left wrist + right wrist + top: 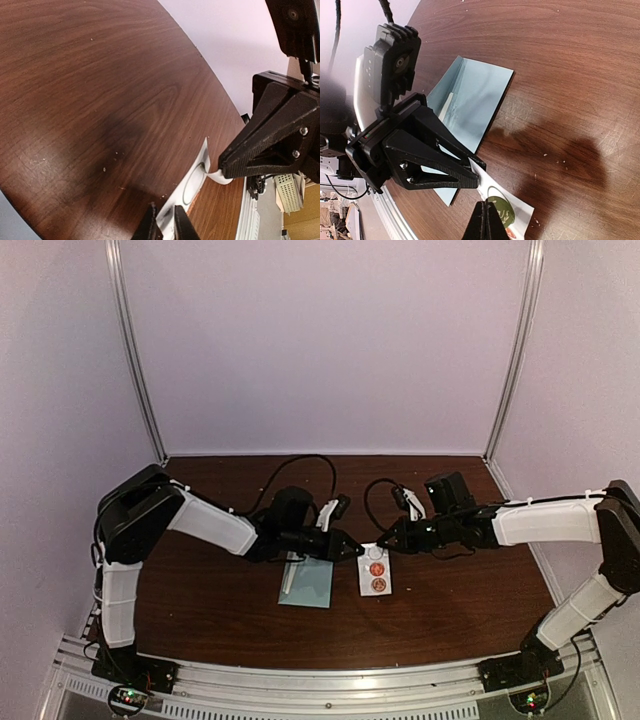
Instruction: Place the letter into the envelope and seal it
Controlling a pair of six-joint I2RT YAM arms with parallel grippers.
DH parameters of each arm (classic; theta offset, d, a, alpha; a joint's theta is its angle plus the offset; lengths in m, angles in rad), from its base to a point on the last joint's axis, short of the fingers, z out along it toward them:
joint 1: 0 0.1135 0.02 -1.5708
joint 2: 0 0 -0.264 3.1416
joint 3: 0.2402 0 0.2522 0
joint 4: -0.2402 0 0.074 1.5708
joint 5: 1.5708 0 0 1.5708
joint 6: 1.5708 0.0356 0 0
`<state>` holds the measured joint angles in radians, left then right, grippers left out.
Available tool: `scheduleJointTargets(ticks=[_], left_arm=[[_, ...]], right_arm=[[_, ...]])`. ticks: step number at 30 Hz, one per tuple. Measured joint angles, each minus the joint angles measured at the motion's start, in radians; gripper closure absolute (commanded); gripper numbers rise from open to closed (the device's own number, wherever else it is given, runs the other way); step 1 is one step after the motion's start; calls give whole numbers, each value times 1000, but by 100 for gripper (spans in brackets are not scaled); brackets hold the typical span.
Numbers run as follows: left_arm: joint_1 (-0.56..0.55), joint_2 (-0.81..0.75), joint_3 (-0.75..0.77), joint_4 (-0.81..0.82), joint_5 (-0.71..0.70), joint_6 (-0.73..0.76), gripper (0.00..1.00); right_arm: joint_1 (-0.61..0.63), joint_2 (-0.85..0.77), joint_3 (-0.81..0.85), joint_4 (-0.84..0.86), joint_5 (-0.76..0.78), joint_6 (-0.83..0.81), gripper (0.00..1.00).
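The light blue envelope [308, 585] lies flat on the table, under my left wrist; it also shows in the right wrist view [475, 95]. A thin cream edge [446, 106], seemingly the letter, shows at its opening; the rest is hidden. Right of the envelope lies a white sticker strip [376, 575] with round stickers. My left gripper [357, 550] is closing at the strip's edge [192, 182], as the left wrist view [166, 225] shows. My right gripper [383, 544] is shut on the strip [517, 217].
The brown wooden table [200, 590] is bounded by pale walls at the back and sides. Black cables [300, 465] loop behind the arms. A metal rail [330, 680] runs along the near edge.
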<state>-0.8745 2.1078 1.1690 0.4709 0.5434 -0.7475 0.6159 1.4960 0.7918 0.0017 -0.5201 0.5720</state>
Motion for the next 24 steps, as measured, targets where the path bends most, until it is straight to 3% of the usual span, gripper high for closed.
scheduleJointTargets(ticks=[2, 21, 22, 24], left_arm=[[-1, 3, 2, 2, 1, -5, 100], [-5, 45, 37, -24, -43, -19, 100], [-5, 49, 45, -26, -46, -19, 95], [-6, 54, 61, -31, -55, -18, 74]], right_arm=[[0, 0, 0, 3, 0, 0, 100], [-11, -132, -18, -14, 91, 3, 100], [-11, -133, -18, -15, 92, 3, 100], [-11, -137, -18, -22, 97, 3, 100]])
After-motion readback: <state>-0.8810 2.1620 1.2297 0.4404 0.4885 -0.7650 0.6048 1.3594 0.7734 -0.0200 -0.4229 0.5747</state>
